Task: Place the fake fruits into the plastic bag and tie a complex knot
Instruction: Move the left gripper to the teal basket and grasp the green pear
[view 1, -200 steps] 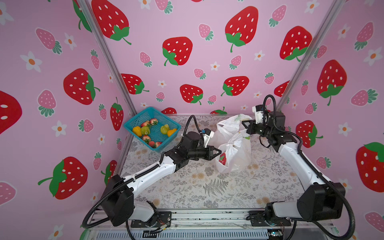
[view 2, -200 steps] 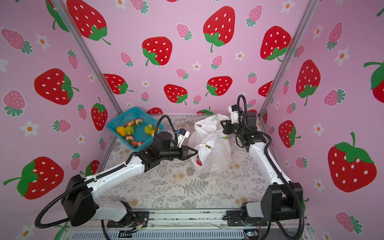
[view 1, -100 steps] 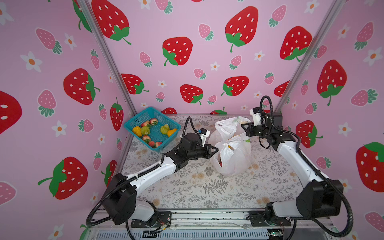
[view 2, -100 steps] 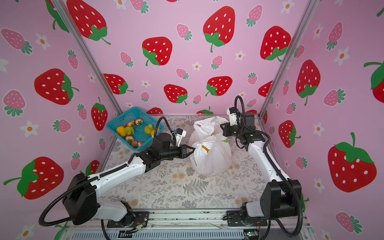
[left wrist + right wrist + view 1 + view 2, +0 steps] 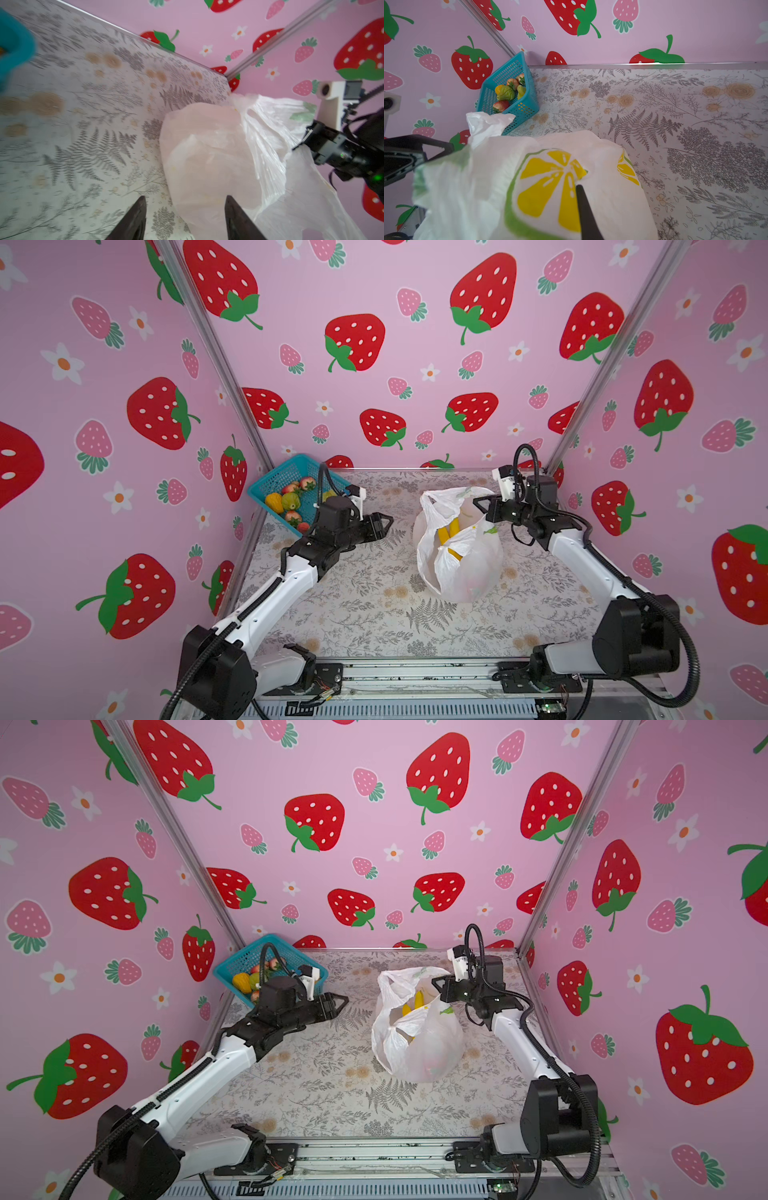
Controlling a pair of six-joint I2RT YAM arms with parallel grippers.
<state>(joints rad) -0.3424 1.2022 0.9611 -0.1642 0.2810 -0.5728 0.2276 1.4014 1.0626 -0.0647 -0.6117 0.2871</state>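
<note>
I see the table (image 5: 365, 614) with the bag (image 5: 473, 572) slumped right of its centre, mouth open upward. The basket (image 5: 291, 479) sits in the back left corner. My right gripper (image 5: 482, 506) is pinched closed on the bag's upper rim, holding that edge up. My left gripper (image 5: 384, 524) hangs high between basket and bag, clear of the bag, jaws spread wide with nothing between them. Yellow bananas (image 5: 448, 533) show inside the bag's mouth; more fruits (image 5: 284, 502), red, green and orange, lie in the basket.
</note>
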